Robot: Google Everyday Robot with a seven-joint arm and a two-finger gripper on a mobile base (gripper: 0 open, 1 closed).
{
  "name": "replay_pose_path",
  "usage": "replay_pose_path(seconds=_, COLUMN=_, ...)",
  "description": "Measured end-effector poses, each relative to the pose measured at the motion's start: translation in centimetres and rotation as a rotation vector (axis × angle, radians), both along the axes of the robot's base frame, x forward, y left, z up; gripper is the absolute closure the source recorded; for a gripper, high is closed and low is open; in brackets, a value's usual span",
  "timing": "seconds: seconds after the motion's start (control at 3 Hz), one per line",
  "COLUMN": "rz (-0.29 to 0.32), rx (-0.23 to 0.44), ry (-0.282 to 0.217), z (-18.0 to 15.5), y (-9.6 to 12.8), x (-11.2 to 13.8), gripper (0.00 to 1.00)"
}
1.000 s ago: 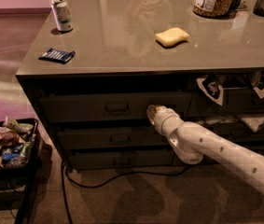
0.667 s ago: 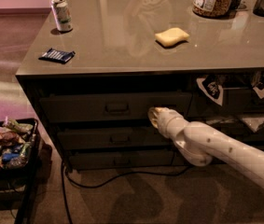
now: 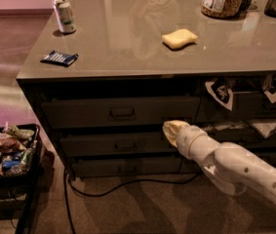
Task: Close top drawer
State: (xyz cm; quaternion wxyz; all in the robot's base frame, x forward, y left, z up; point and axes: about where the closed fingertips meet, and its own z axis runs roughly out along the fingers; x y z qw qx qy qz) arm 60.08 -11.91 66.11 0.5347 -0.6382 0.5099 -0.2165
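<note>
Under glossy countertop [image 3: 128, 52], pale gripper [image 3: 172, 130] sits by flat top drawer [image 3: 79, 112]

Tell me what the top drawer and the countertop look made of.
Top drawer: dark grey-brown matte front, perhaps painted metal or laminate; no shine. Countertop: smooth and glossy, perhaps glass or polished laminate, since it shows reflections. The gripper is just below the drawer's right end.

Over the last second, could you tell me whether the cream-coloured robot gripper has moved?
Yes: the gripper has slipped slightly down and right, away from the wide dark top drawer's small metal bar handle.
</note>
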Motion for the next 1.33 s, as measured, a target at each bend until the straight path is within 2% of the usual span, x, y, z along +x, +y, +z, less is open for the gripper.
replay_pose_path(seconds=0.33, rz=0.045, rx=0.048, ry=-0.045, z=0.9, y=-1.3, x=-3.1, gripper=1.0)
replay_pose_path(seconds=0.67, rz=0.045, rx=0.071, ry=-0.105, z=1.5, y=-2.5, x=-7.2, gripper=1.0)
replay_pose_path(seconds=1.0, rz=0.009, rx=0.068, ry=-0.19, z=2.0, y=-2.2, x=-11.8, gripper=1.0)
replay_pose_path(seconds=1.33, rz=-0.084, rx=0.05, ry=-0.275, z=3.1, y=-2.7, x=-16.1, gripper=1.0)
